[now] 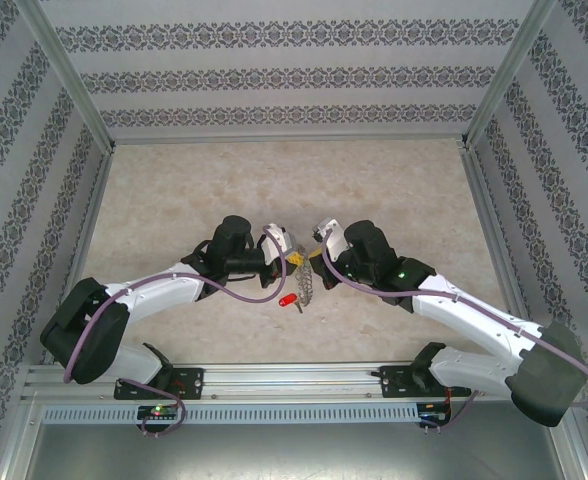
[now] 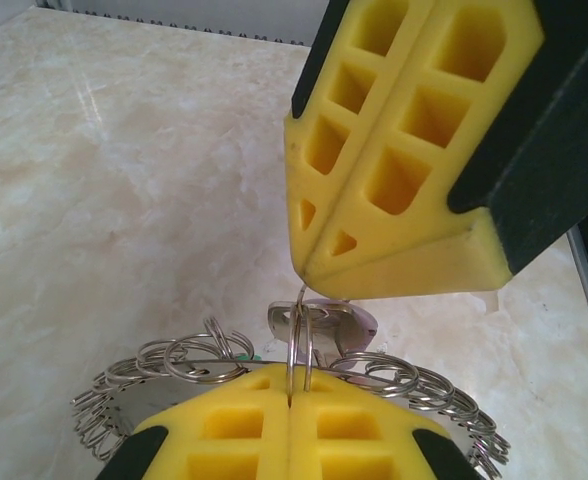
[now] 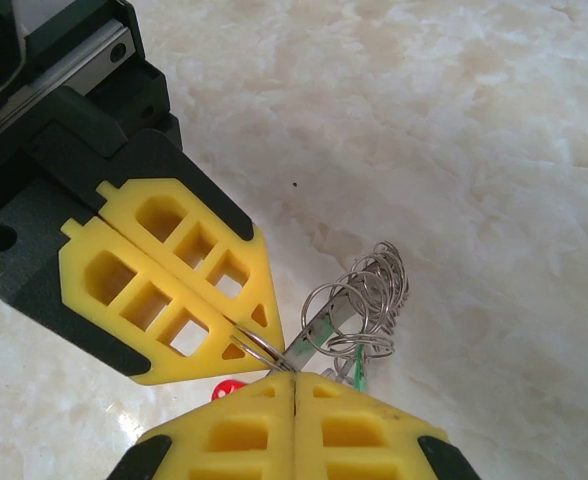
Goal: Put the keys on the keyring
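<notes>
Grey metal, wide and flat, fringed with small wire loops, the keyring [image 1: 306, 284] is held in the air above the pale marbled surface [image 1: 174, 200]. The left gripper [image 2: 292, 385] reaches it from 9 o'clock and the right gripper [image 3: 294, 385] from 2 o'clock. Both pairs of yellow foam fingers are pressed together, nearly tip to tip, and each is pinched on the same thin wire loop [image 2: 292, 345] of the fringe. A small red-tagged key [image 1: 286, 298] lies on the surface just beside the ring at 7 o'clock. A metal key with a lilac tag [image 2: 326, 322] shows right behind the pinched loop.
</notes>
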Controlling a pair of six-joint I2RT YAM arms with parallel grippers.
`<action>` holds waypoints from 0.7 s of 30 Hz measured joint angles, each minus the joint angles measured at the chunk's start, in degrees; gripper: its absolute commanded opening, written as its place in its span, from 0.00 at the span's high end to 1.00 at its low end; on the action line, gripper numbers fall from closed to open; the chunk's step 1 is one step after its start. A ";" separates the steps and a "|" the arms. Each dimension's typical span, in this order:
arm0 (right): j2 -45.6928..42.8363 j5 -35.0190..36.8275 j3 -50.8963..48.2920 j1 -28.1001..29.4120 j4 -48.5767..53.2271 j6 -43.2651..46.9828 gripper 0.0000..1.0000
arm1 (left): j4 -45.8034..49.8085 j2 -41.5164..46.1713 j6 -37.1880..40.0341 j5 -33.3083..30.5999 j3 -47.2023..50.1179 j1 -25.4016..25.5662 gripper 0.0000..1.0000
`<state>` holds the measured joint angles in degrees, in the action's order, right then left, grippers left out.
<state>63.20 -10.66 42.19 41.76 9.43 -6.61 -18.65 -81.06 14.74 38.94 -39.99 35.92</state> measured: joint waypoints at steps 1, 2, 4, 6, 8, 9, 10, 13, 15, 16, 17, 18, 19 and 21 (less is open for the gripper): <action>0.00 -0.04 0.00 0.00 0.00 -0.15 1.00 | 0.00 0.00 -0.07 0.02 0.00 -0.02 0.86; 0.00 -0.17 0.02 0.00 0.00 -0.26 1.00 | -0.02 0.00 -0.13 0.02 0.00 0.00 0.85; 0.00 -0.39 0.04 0.00 -0.02 -0.35 1.00 | -0.20 0.00 -0.20 0.07 0.00 0.00 0.82; 0.09 -0.68 0.13 0.02 -0.07 -0.33 1.00 | -0.17 0.00 -0.20 0.31 0.00 -0.02 0.81; 0.42 -0.96 0.39 0.02 -0.04 -0.31 1.00 | -0.17 0.00 -0.17 0.70 0.00 0.00 0.79; 0.57 -1.03 0.52 0.02 -0.04 -0.26 1.00 | -0.15 0.00 -0.15 0.87 0.00 0.00 0.78; 0.72 -1.07 0.72 0.02 -0.04 -0.13 1.00 | -0.15 0.00 -0.13 1.09 0.00 0.00 0.77; 1.11 -1.42 1.09 0.02 -0.04 0.11 1.00 | -0.13 0.00 0.04 1.27 0.00 0.00 0.75; 1.20 -1.53 1.20 0.11 -0.04 0.37 1.00 | -0.07 0.00 0.09 1.33 -0.02 0.00 0.74; 1.27 -1.75 1.20 0.13 -0.04 0.52 1.00 | 0.09 0.00 0.24 1.33 -0.02 0.00 0.74; 1.36 -1.90 1.20 0.13 -0.04 0.57 1.00 | 0.22 0.00 0.33 1.31 -0.02 0.00 0.73; 1.40 -1.92 1.22 0.13 -0.04 0.59 1.00 | 0.31 0.00 0.42 1.31 -0.02 0.00 0.72; 1.49 -1.92 1.25 0.13 -0.02 0.70 1.00 | 0.33 0.00 0.52 1.29 -0.04 0.00 0.72; 1.62 -2.14 1.27 0.15 -0.02 0.85 1.00 | 0.50 -0.11 0.74 1.29 -0.28 0.00 0.72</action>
<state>64.82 -12.80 43.46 41.91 9.41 -5.76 -18.15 -81.17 15.49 40.23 -40.27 35.92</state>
